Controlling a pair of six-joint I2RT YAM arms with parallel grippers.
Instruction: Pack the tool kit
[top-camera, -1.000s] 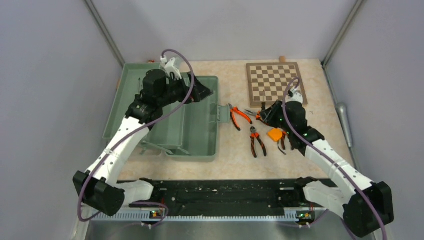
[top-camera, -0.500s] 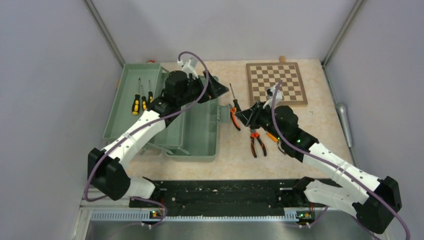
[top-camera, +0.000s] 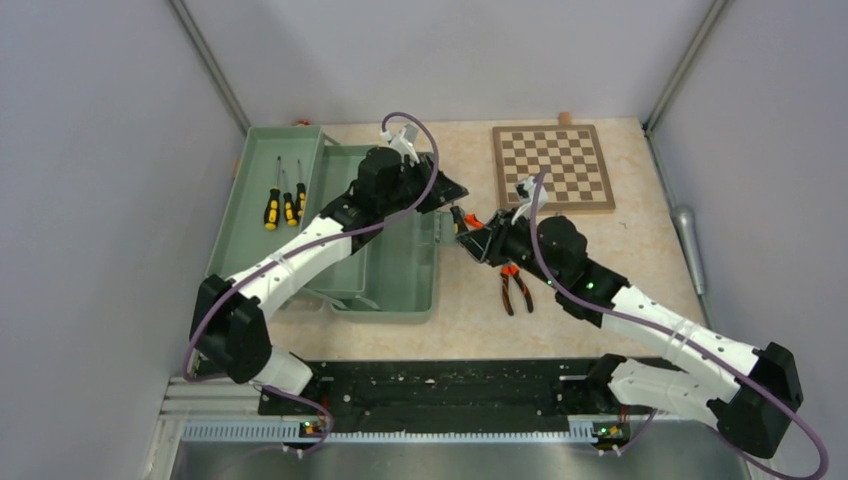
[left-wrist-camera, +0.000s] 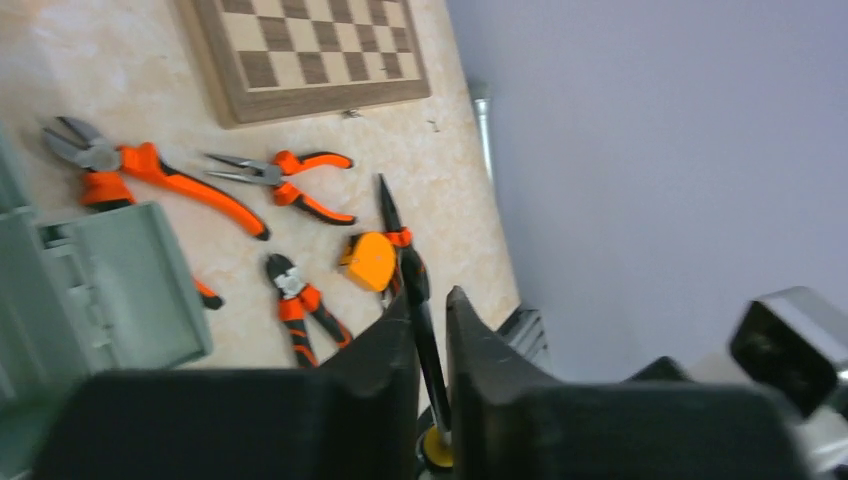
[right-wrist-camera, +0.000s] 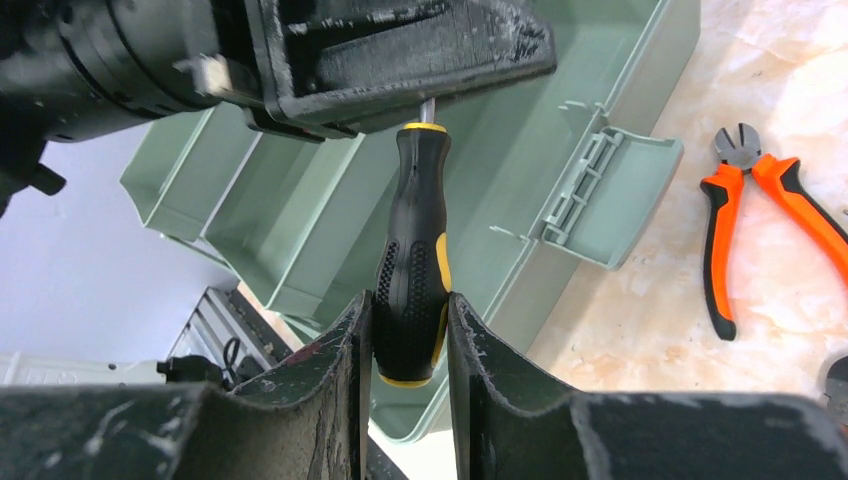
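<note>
Currently in hand: a pincer-to-pincer handover of one yellow-black screwdriver (right-wrist-camera: 415, 265), held in the air just right of the toolbox (top-camera: 395, 265), above its open latch flap (right-wrist-camera: 610, 200)
Right pincer (right-wrist-camera: 410, 312): clamped on the screwdriver's handle, butt end down between the fingers, shaft pointing up toward the other arm
Left pincer (left-wrist-camera: 430, 300): drawn narrow about the bare metal shaft just above the handle; it looks pinched, though how firm the grip is cannot be told
Toolbox: open on the worktop (top-camera: 620, 265), pale green; three screwdrivers (top-camera: 285, 200) lie in its far-left compartment
Yet to pack: orange-handled pliers (left-wrist-camera: 170, 185) of several kinds and a small orange tape measure (left-wrist-camera: 370, 260), all on the worktop right of the toolbox, one pair of cutters lying close to the latch flap
Not part of the kit: wooden chessboard (top-camera: 553, 165), farther right of the toolbox, beyond the pliers
Progress, as judged: roughly midway, with the screwdrivers going in first
Next move calls for: the right pincer to let go only once the left one has the shaft fast, then the left arm to swing the tool over the toolbox to its far-left compartment and lay it beside the other three
Risk: a thin round shaft may twist or slip once the handle's weight hangs free
</note>
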